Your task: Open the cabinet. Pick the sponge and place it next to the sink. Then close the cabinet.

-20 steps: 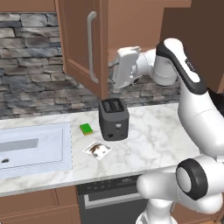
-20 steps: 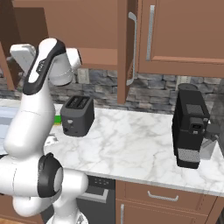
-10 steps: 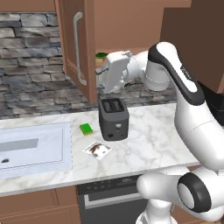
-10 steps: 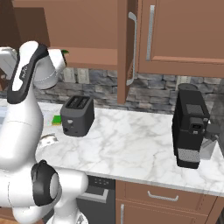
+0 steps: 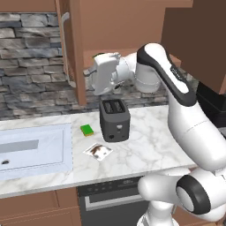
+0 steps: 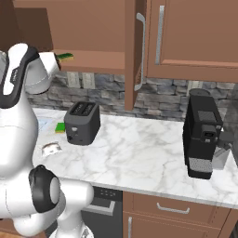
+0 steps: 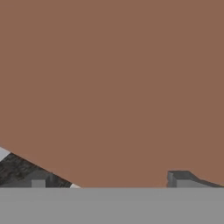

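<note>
The pincer [image 7: 109,183] stands wide open with nothing in it. Its two dark tips are far apart at the bottom of the hand view, and plain brown wood sits close in front of them. Over the last second the hand has swung left and outward, behind the left door's inner face, pushing it open. It is now raised just above the toaster [image 5: 114,119]. The jaws were already nearly this wide a second ago.

The left door [image 5: 74,48] has swung further round in that time and now shows almost edge-on from the left base view. The other door [image 6: 132,51] also stands out from the cabinet front. I'd call the opening step still under way, with the hand pushing the left door further open.

The sponge [image 6: 65,56] lies further back on the cabinet shelf, just beside the robot's wrist. Its dark green face shows past the white forearm. I can't tell whether the tips are lined up on it yet.

Down on the desk [image 5: 145,141], a brighter green sponge [image 5: 87,129] lies between the toaster and the sink [image 5: 35,148]. It isn't the one wanted. The bare strip beside the basin is where the shelf sponge should end up.
</note>
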### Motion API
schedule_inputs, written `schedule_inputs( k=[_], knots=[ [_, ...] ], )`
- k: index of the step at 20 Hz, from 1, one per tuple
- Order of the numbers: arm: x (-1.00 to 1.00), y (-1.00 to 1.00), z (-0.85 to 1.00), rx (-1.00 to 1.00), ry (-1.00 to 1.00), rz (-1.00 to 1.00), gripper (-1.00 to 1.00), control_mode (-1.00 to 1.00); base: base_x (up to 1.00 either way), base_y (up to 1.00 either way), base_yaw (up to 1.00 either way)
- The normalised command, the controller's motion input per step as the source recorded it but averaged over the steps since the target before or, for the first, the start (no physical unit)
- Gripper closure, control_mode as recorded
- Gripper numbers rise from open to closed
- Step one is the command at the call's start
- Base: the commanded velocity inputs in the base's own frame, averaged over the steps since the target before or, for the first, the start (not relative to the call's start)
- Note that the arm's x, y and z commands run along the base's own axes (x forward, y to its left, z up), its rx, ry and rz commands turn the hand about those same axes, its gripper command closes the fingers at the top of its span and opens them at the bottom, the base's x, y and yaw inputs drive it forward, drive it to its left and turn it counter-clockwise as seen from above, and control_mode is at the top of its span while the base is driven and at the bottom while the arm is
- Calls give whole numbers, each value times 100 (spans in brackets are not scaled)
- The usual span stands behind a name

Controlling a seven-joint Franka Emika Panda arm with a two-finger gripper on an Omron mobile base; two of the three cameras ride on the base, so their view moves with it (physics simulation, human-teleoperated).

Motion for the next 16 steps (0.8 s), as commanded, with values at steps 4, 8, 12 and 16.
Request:
schedule_inputs(
  k=[4, 8, 12, 16],
  knots=[
    [34, 33, 0, 0, 0, 0, -100, -100, 0, 0, 0],
    [16, 31, -3, 0, 0, -1, -100, -100, 0, 0, 0],
    [6, 25, -6, 0, -2, -2, -100, -100, 0, 0, 0],
    [0, 0, -5, 0, -1, 0, -100, -100, 0, 0, 0]
  ],
)
